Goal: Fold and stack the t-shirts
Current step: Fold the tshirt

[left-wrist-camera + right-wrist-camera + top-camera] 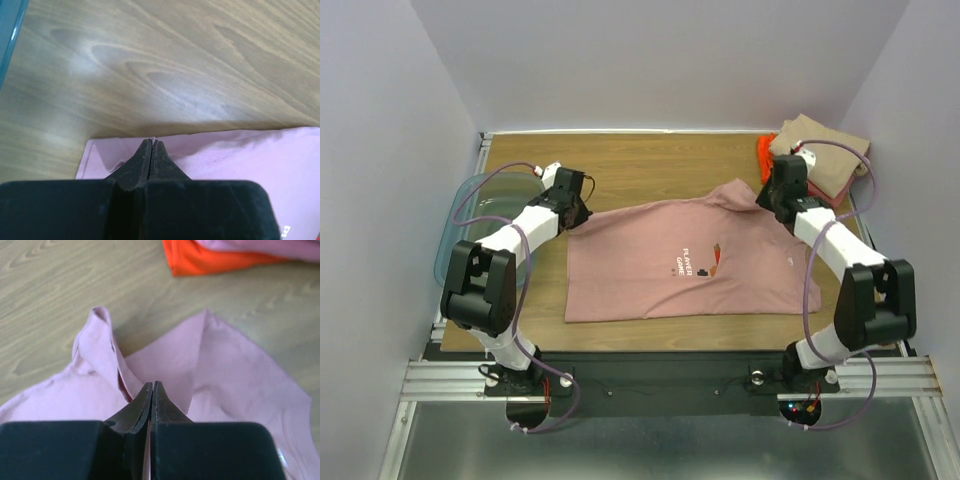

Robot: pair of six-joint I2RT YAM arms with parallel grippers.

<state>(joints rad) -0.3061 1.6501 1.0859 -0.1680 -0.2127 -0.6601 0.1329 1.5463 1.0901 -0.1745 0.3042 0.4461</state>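
A dusty-pink t-shirt (pixel 660 265) with a small chest print lies spread on the wooden table (pixel 650 160). My left gripper (pixel 582 215) is shut on its far left corner; in the left wrist view the tips (pixel 152 142) pinch the shirt's edge (pixel 240 160). My right gripper (pixel 760 200) is shut on the shirt's far right part, which is bunched up; in the right wrist view the tips (pixel 152 385) hold a raised fold of pink cloth (pixel 170 360). Folded tees are stacked at the back right: tan (pixel 825 150) on top, orange (pixel 764 155) beneath.
A clear teal bin (pixel 470 215) sits at the table's left edge, close to the left arm; its rim shows in the left wrist view (pixel 10 35). The orange tee (pixel 210 257) and a folded pink tee (pixel 260 246) lie just beyond the right gripper. Walls enclose three sides.
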